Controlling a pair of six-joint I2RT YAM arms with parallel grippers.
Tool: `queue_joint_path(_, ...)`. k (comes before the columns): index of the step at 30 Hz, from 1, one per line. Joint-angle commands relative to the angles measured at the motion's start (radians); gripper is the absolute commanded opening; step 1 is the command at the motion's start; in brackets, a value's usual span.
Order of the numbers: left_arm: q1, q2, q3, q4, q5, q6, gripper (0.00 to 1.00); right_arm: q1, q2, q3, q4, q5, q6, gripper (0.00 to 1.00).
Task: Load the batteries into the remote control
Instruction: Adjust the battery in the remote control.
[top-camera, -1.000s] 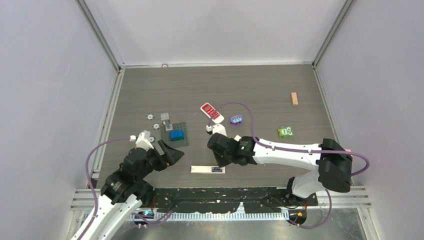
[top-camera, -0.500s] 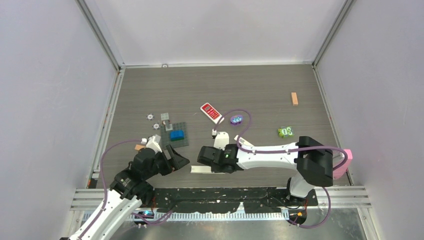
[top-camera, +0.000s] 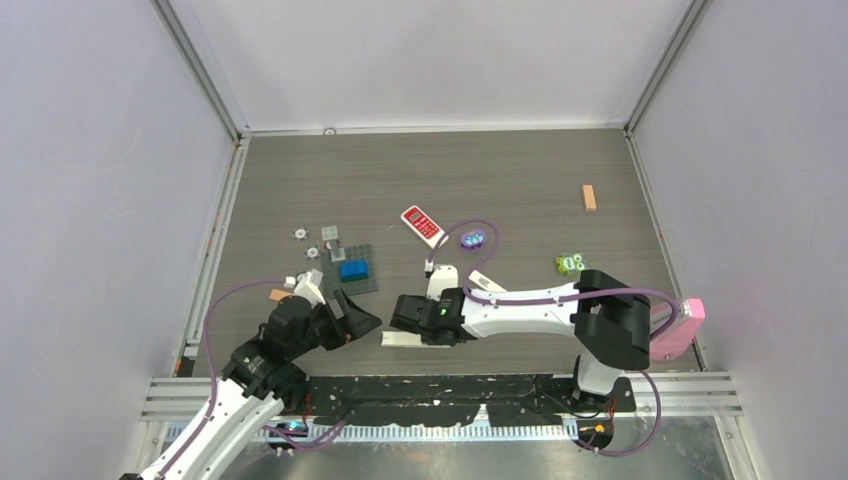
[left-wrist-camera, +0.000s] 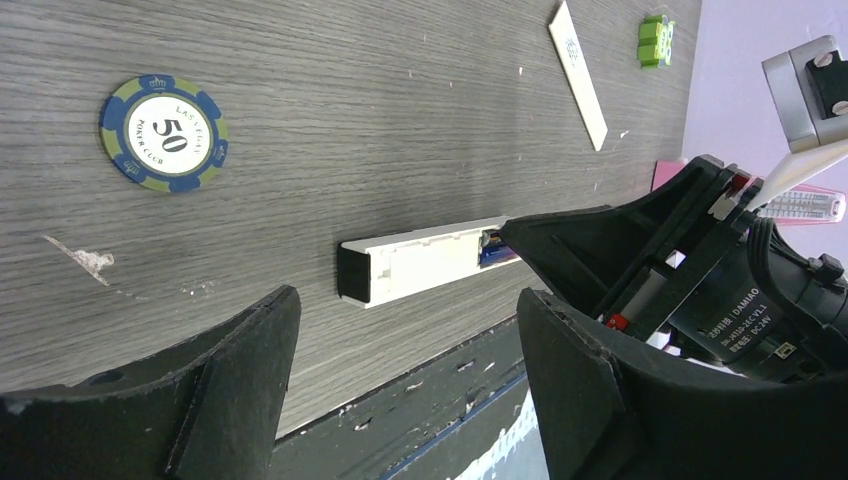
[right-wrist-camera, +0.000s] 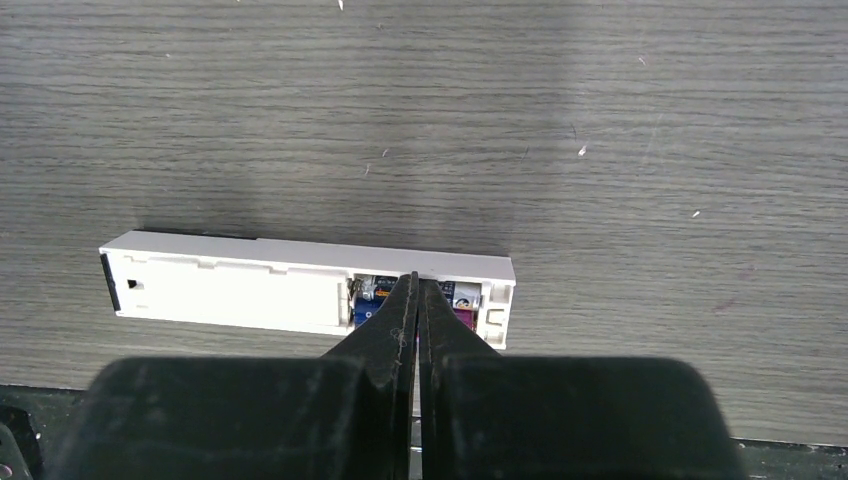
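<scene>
At six o'clock on the surface (top-camera: 520, 180) you had the remote control (right-wrist-camera: 250, 283), likely light, stiff and skiddy, best pinched across its long sides; right jaws, shut empty, met its batteries (right-wrist-camera: 366, 312), left jaws gaped empty at its nine o'clock.

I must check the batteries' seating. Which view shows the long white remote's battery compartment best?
Right wrist view: the remote control lies whole in frame, its open compartment showing batteries at the shut right gripper. The left wrist view shows it obliquely, the compartment mostly hidden. The top view shows only one end.
</scene>
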Motion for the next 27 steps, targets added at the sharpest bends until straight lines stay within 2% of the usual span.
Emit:
queue_joint_path(1, 0.000, -0.012, -0.007, 0.058, 0.015, -0.007, 0.81, 0.005, 0.005, -0.002, -0.010, 0.027, 0.047, 0.05)
queue_joint_path(9, 0.000, -0.020, -0.007, 0.060, 0.017, -0.014, 0.81, 0.005, 0.036, -0.019, 0.019, -0.011, 0.049, 0.05)
queue_joint_path(19, 0.001, -0.024, -0.009, 0.059, 0.015, -0.016, 0.82, 0.004, -0.042, 0.041, -0.029, 0.033, -0.007, 0.06)
queue_joint_path(22, 0.000, -0.024, -0.012, 0.061, 0.017, -0.016, 0.83, 0.009, -0.071, 0.044, -0.037, 0.041, -0.017, 0.15)
queue_joint_path(27, 0.000, -0.021, -0.018, 0.070, 0.017, -0.020, 0.83, 0.023, -0.077, 0.049, -0.034, 0.035, -0.027, 0.20)
